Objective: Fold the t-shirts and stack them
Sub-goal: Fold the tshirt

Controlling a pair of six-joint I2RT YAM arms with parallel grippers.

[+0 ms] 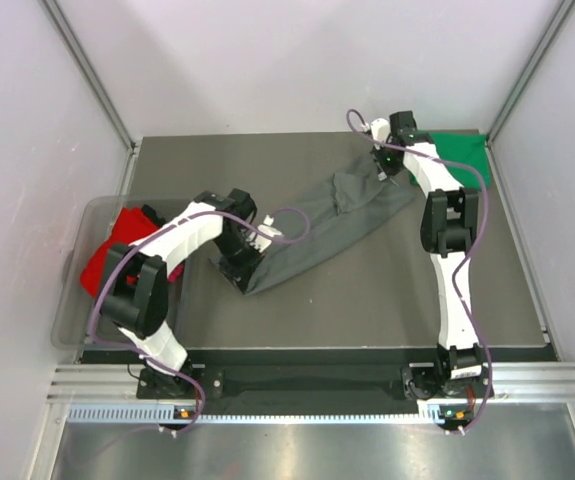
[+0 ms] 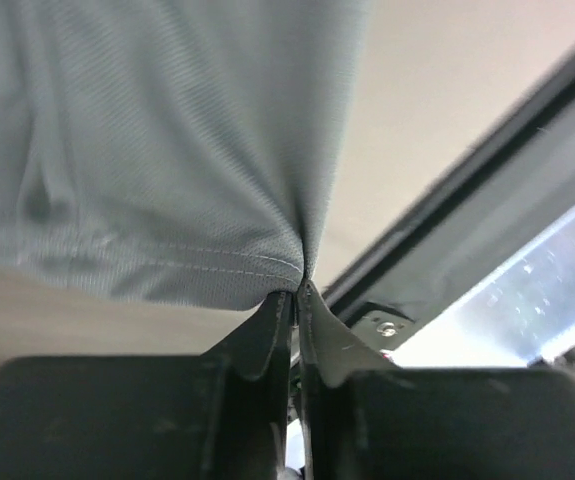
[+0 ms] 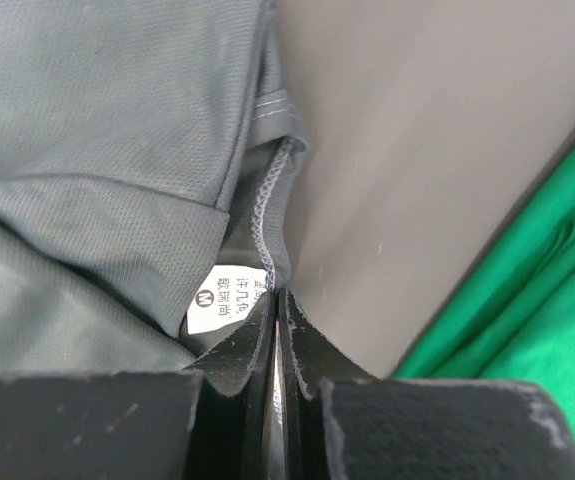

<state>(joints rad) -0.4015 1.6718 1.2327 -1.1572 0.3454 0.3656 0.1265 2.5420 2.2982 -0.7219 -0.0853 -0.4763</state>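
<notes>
A dark grey t-shirt (image 1: 322, 230) is stretched diagonally across the table between both grippers. My left gripper (image 1: 239, 268) is shut on its lower hem corner, seen in the left wrist view (image 2: 297, 290) with the grey cloth (image 2: 167, 150) hanging from the tips. My right gripper (image 1: 387, 168) is shut on the collar edge near the white size label (image 3: 229, 298), seen in the right wrist view (image 3: 279, 300). A bright green t-shirt (image 1: 462, 152) lies at the far right corner and shows in the right wrist view (image 3: 527, 300). A red t-shirt (image 1: 117, 245) lies in the tub.
A clear plastic tub (image 1: 77, 300) stands at the left table edge and holds the red shirt with a bit of black and pink cloth. The dark table mat (image 1: 367, 300) ends at a metal rail in front. White walls enclose the space.
</notes>
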